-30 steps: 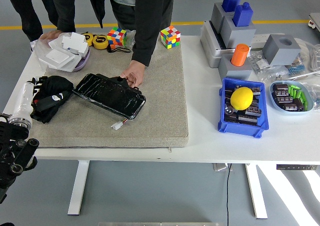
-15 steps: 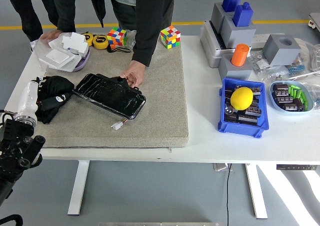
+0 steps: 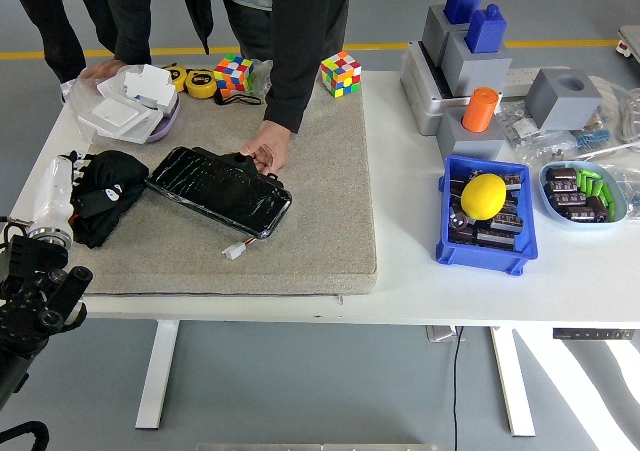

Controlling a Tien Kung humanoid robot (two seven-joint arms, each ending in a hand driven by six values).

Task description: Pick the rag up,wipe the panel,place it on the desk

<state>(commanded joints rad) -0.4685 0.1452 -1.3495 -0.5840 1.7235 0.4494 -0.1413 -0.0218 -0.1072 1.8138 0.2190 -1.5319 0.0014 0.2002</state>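
The black rag (image 3: pixel 112 197) lies bunched at the left end of the grey mat (image 3: pixel 320 191). My left hand (image 3: pixel 76 193), black past a white wrist (image 3: pixel 48 199), lies on the rag's left edge; black on black hides its grip. The panel (image 3: pixel 220 189), a glossy black slab with a small white connector (image 3: pixel 235 251), lies slanted on the mat just right of the rag. A person at the far side rests a hand (image 3: pixel 265 154) on the panel's far edge. My right arm is out of sight.
Two colour cubes (image 3: pixel 233 73) (image 3: pixel 341 73), tape measures and a bowl of white boxes (image 3: pixel 135 106) sit along the far edge. At the right stand grey blocks (image 3: pixel 470 56), an orange cylinder (image 3: pixel 480 108), a blue bin (image 3: pixel 480 246) with a yellow ball (image 3: pixel 483 195), and a tray of parts (image 3: pixel 585 193).
My left arm has shifted a little forward and right, and its white wrist stands more upright beside the rag. The rag's left edge has bunched slightly. The person's hand and the panel have not moved.
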